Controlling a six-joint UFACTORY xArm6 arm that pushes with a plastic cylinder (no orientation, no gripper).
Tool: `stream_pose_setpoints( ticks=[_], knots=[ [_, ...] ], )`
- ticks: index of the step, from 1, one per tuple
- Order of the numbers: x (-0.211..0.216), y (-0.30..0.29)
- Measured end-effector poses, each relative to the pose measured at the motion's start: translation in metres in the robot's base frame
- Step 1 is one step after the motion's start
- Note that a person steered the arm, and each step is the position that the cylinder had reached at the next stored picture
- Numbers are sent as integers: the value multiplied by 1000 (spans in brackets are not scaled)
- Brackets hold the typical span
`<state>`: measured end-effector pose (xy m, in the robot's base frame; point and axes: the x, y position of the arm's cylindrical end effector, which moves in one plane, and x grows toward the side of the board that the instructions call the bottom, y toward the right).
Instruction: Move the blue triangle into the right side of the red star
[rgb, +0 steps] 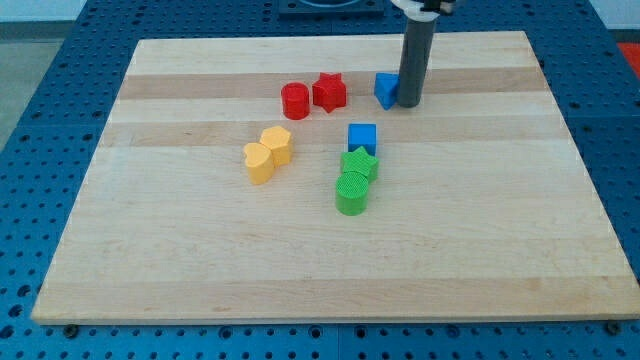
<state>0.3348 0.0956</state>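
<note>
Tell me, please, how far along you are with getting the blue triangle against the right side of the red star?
Done: my tip stands right beside the blue triangle, on its right, apparently touching, so a leftward push is lined up. In hand: the triangle sits just right of the red star, with a small gap of bare board between them. Left: close that gap until the two touch.

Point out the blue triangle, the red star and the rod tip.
blue triangle (384, 89), camera view, on its visible face left of the rod.
red star (329, 91), camera view, on its top face.
my tip (408, 103), camera view, the rod's very end, against the triangle's right side.
</note>
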Motion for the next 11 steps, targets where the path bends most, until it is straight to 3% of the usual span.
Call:
stream_pose_setpoints(
  ticks=[2,3,4,7,11],
  knots=[
    [25,17],
    [12,73],
    [12,75],
    [-29,-12],
    [-16,-42]
  ],
)
